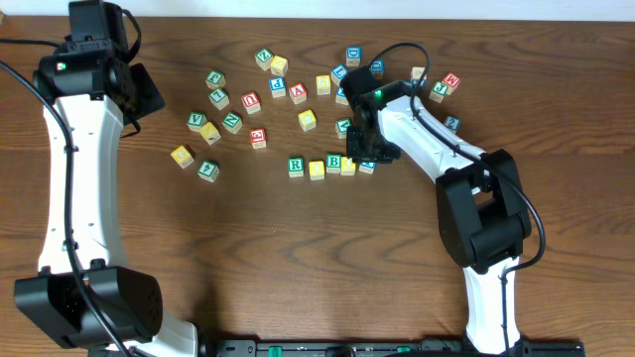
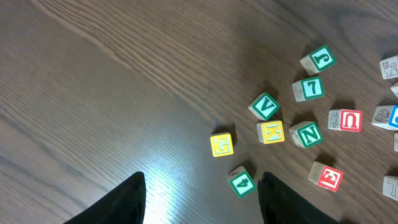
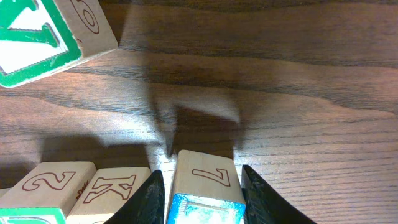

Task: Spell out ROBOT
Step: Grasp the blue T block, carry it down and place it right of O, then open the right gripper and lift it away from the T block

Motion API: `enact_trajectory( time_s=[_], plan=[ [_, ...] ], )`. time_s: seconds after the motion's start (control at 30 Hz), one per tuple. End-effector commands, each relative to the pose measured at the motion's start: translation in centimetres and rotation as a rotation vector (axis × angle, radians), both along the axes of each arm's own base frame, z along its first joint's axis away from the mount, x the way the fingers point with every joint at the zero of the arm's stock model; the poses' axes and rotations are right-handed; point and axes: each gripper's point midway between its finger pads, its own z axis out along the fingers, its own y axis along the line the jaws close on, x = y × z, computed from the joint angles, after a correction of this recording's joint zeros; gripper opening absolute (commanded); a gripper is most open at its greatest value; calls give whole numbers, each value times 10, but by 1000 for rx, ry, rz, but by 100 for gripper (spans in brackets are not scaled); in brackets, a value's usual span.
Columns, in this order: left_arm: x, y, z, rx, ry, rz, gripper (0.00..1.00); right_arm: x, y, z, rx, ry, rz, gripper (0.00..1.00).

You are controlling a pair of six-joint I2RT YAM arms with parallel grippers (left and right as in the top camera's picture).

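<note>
A row of cubes lies mid-table in the overhead view: green-framed R (image 1: 296, 165), a yellow cube (image 1: 317, 170), green-framed B (image 1: 334, 162), a second yellow cube (image 1: 348, 167) and the blue-framed T (image 1: 367, 166) at the right end. My right gripper (image 1: 370, 157) is down over the T. In the right wrist view the blue-framed cube (image 3: 205, 186) rests on the table between the fingers, with a thin gap at the left finger (image 3: 149, 202); the jaws stand open around it. My left gripper (image 2: 202, 202) hovers open and empty over bare wood at the far left.
Loose letter cubes are scattered behind the row and to its left, among them a green 4 cube (image 2: 241, 182) and a yellow G cube (image 2: 222, 144). A green-framed cube (image 3: 43, 37) lies just beyond the right gripper. More cubes (image 1: 444, 87) sit at the back right.
</note>
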Motion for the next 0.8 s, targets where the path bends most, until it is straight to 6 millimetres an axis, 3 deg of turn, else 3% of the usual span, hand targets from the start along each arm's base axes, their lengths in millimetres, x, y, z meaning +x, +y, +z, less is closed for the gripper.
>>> enact_trajectory(
  time_s=[0.0, 0.27, 0.57, 0.77],
  plan=[
    [2, 0, -4, -7, 8, 1, 57, 4, 4, 10, 17, -21, 1, 34],
    [2, 0, -4, -7, 8, 0, 57, 23, -2, 70, 66, -158, 5, 36],
    [2, -1, -5, -14, 11, -3, 57, 19, -29, 143, 115, -271, -48, 40],
    [-4, -8, -9, -46, 39, -24, 56, 0, -53, 157, 110, -221, -79, 40]
  ],
)
